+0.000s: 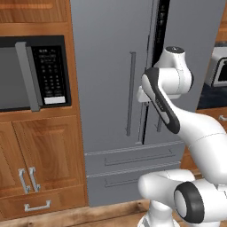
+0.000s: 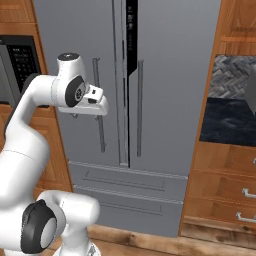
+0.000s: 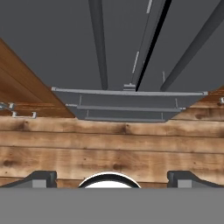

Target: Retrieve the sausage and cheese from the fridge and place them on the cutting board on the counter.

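Note:
The grey steel fridge (image 1: 111,80) (image 2: 170,75) stands right in front of me. Its two long bar handles (image 2: 139,107) flank a narrow dark gap between the upper doors, and both lower drawers (image 3: 127,103) are shut. My gripper (image 3: 114,179) hangs open in front of the left door, pointing down at the wooden floor with nothing between its fingertips (image 3: 41,178). In the right base view my hand (image 2: 95,102) sits at mid-door height, beside the left handle. The sausage, the cheese and the cutting board are out of view. A stretch of the dark counter (image 2: 227,122) lies to the right.
A black-panelled microwave (image 1: 31,73) is built into the wooden cabinets (image 1: 40,159) left of the fridge. Wooden drawers with silver handles (image 2: 225,195) sit under the counter on the right. A pale appliance (image 1: 219,66) stands on the counter.

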Robot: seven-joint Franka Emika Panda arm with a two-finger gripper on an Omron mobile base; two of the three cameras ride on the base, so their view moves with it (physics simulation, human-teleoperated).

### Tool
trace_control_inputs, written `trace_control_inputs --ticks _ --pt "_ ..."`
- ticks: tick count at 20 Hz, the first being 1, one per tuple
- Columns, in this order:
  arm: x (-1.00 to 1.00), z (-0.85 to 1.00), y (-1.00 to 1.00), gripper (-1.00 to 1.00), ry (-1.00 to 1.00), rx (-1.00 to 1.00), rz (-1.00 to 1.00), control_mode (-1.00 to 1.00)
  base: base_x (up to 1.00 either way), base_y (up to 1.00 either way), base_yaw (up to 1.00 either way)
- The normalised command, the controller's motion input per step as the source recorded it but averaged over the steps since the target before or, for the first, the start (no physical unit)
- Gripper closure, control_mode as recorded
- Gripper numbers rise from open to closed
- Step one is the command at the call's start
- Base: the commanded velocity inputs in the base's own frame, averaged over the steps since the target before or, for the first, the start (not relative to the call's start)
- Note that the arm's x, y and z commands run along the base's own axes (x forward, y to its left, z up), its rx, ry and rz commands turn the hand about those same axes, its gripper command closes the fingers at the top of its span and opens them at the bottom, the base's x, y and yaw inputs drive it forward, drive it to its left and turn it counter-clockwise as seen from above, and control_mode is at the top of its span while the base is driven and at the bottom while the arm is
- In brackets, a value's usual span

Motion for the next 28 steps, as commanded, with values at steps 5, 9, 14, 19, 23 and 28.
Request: trace_control_inputs --ticks 5,9,14,19,23,28 --pt "-0.01 -0.02 0.0 -1.0 0.0 0.0 0.0 -1.0 0.0 0.0 0.0" --pt "0.14 -0.22 0.26 -1.0 -0.22 -0.03 0.0 -1.0 0.0 0.0 0.0" --pt "0.39 -0.01 0.38 -1.0 -0.39 0.0 -0.06 -1.0 0.0 0.0 0.0" --pt "0.29 0.0 0.01 -1.0 -0.33 0.01 -0.02 -1.0 0.0 0.0 0.0" --pt "0.01 0.15 -0.14 -1.0 -0.22 0.02 0.0 -1.0 0.0 0.0 0.0" --pt "-0.01 0.28 -0.39 -1.0 -0.06 0.05 0.0 -1.0 0.0 0.0 0.0"
